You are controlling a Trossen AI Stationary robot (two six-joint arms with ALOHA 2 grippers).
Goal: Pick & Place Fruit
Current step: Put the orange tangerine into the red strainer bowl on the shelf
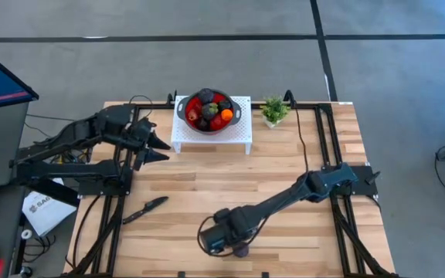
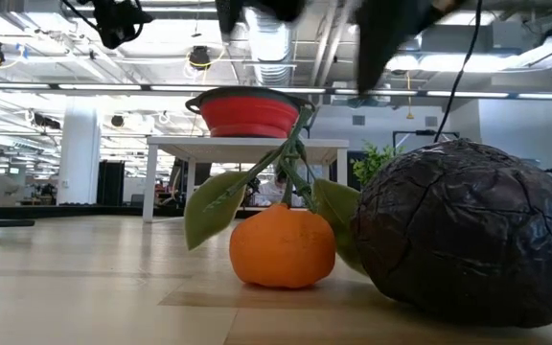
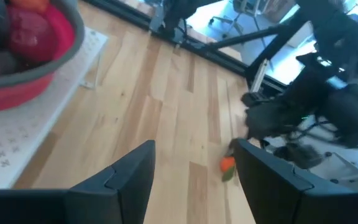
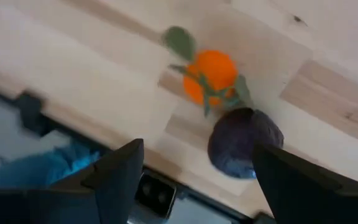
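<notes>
Fruit: smooth round orange point(image 4: 211, 76) touching wrinkled purple lump point(image 4: 244, 142); right claw point(image 4: 194, 167) wide.

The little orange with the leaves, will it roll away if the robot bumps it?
Probably a little. The orange is round and sits loose on the wooden table, so a nudge could roll it. Its leaves stick out and may stop it soon. The dark purple fruit beside it could block it too.

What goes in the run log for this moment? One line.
right gripper: open above dark purple fruit, orange fruit | left gripper: open, waiting near red bowl
</notes>
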